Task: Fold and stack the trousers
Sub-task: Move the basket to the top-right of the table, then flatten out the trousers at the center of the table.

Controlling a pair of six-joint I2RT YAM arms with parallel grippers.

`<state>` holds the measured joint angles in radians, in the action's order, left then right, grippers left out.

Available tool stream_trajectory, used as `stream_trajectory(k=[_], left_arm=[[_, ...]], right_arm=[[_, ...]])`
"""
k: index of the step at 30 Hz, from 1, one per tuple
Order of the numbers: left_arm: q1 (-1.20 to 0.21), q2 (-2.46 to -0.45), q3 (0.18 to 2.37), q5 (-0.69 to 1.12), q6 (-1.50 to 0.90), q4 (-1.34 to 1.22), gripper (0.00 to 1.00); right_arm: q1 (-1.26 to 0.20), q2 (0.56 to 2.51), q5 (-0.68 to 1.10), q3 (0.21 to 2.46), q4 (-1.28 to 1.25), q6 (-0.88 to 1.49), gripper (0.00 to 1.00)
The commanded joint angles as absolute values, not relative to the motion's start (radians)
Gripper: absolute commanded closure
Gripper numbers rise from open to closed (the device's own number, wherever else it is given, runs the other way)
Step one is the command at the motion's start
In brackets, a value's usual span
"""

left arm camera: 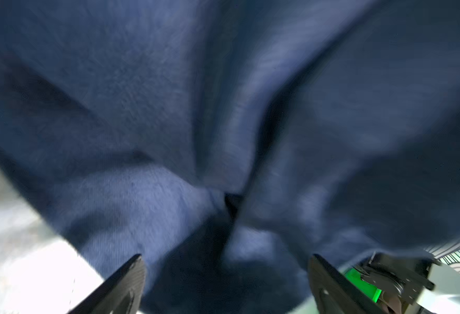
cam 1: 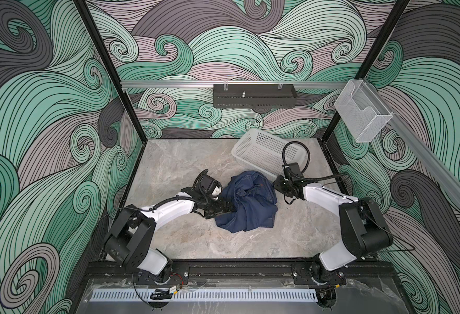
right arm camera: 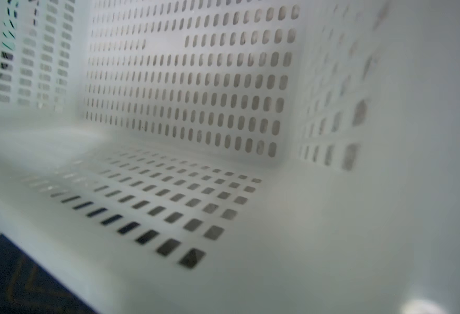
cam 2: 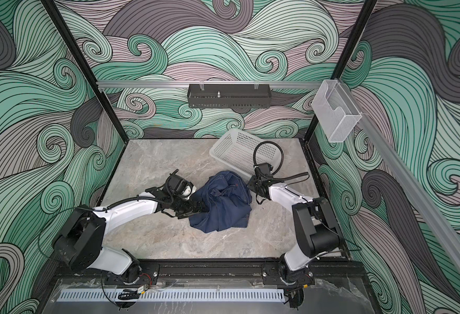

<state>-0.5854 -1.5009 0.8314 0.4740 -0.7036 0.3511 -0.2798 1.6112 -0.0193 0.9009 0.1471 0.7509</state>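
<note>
The trousers (cam 1: 248,204) (cam 2: 223,201) lie in a crumpled dark-blue heap in the middle of the table in both top views. My left gripper (cam 1: 230,209) (cam 2: 203,208) is pushed into the heap's left edge. In the left wrist view it (left arm camera: 226,258) stands open, both black fingers (left arm camera: 131,280) wide apart with a bulge of denim (left arm camera: 169,108) between them. My right gripper (cam 1: 276,185) (cam 2: 250,182) sits at the heap's far right side, against the white basket (cam 1: 261,152). Its fingertips are hidden. The right wrist view shows only the basket's inside (right arm camera: 196,81) and a corner of denim (right arm camera: 19,280).
The perforated white basket (cam 2: 237,149) rests tilted at the back right of the marble table (cam 1: 182,163), touching the trousers. A black tray (cam 1: 254,99) hangs on the back rail. A clear holder (cam 1: 362,114) hangs on the right rail.
</note>
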Motion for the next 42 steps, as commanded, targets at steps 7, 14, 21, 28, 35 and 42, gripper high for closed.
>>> stream_trajectory(k=[7, 14, 21, 28, 35, 42], left_arm=[[-0.589, -1.613, 0.923, 0.494, -0.673, 0.325, 0.04], [-0.587, -1.664, 0.944, 0.504, -0.661, 0.319, 0.04], [-0.575, -1.653, 0.951, 0.503, -0.658, 0.319, 0.37], [-0.54, -1.507, 0.958, 0.438, -0.627, 0.406, 0.9], [-0.44, -1.267, 1.025, 0.274, -0.538, 0.651, 1.0], [-0.415, -1.134, 1.023, 0.363, -0.506, 0.671, 0.43]], right_arm=[[-0.191, 1.826, -0.016, 1.181, 0.141, 0.752, 0.41], [-0.134, 1.955, 0.033, 1.363, 0.179, 0.729, 0.31], [-0.158, 1.739, 0.056, 1.239, 0.253, 0.685, 0.2], [-0.248, 1.275, -0.035, 0.908, 0.404, 0.706, 0.13], [-0.284, 0.904, 0.02, 0.666, 0.535, 0.801, 0.12], [-0.335, 0.747, 0.091, 0.52, 0.583, 0.896, 0.1]])
